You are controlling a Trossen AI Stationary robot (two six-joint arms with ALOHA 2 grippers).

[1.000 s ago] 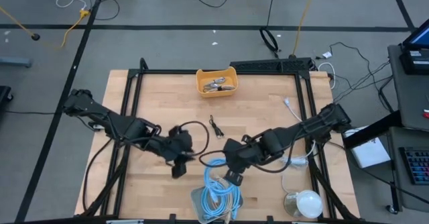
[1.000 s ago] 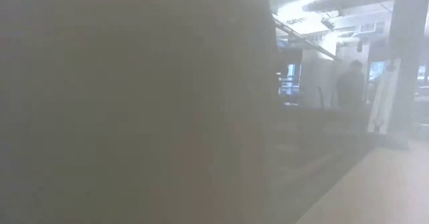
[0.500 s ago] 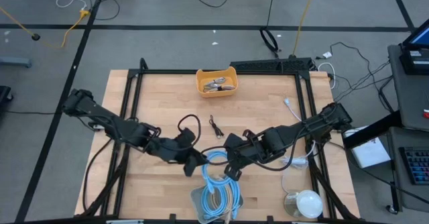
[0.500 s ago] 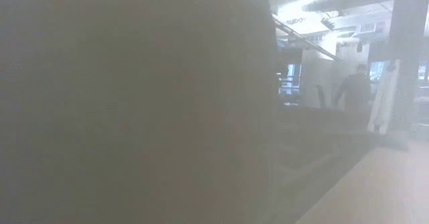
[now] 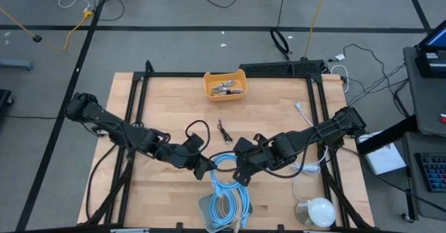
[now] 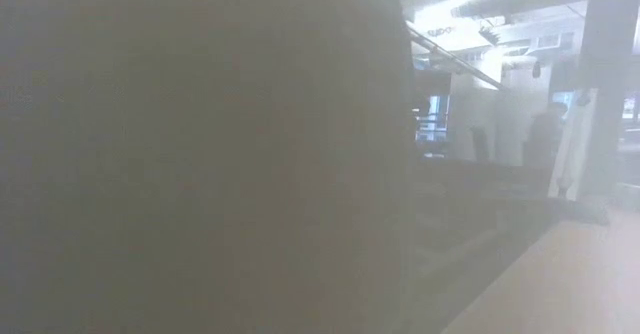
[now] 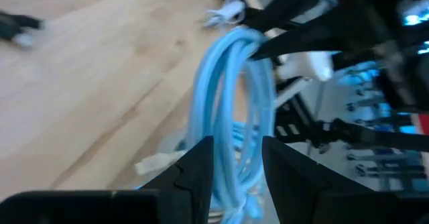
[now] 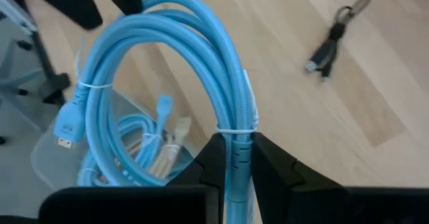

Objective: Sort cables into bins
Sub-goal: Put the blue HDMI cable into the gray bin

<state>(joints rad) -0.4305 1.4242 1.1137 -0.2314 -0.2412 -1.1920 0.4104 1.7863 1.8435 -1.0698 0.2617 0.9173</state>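
A coiled light-blue cable (image 5: pixel 224 164) is held up between my two grippers, above the pale grey bin (image 5: pixel 203 206) at the table's near edge. More blue coils (image 5: pixel 226 208) lie in that bin. My right gripper (image 8: pixel 234 158) is shut on the coil. My left gripper (image 7: pixel 238 165) is open, with one finger on each side of the coil's (image 7: pixel 231 96) strands. The orange-yellow bin (image 5: pixel 225 84) near the far edge holds a few cables. A short black cable (image 5: pixel 224 130) lies on the table's middle. Something close and blurred blocks the low view. My right gripper pinches the coil's bundled strands (image 8: pixel 236 127) between its two fingers, right beside a white tie. The fingers lie across the strands. The coil stands lifted above the grey bin (image 8: pixel 53 150), its loop reaching away from the fingers. My left gripper: whether its fingers touch the coil, I cannot tell.
A loose white cord (image 5: pixel 304 116) runs along the table's right side. A round white dome (image 5: pixel 320 210) sits at the near right corner. Bare wood shows around the short black cable. A person (image 6: pixel 545 144) stands in the room behind.
My left gripper has moved toward the table's right, up to the blue coil, and its fingers now straddle the strands. My right gripper has drawn the coil a little toward the far edge.
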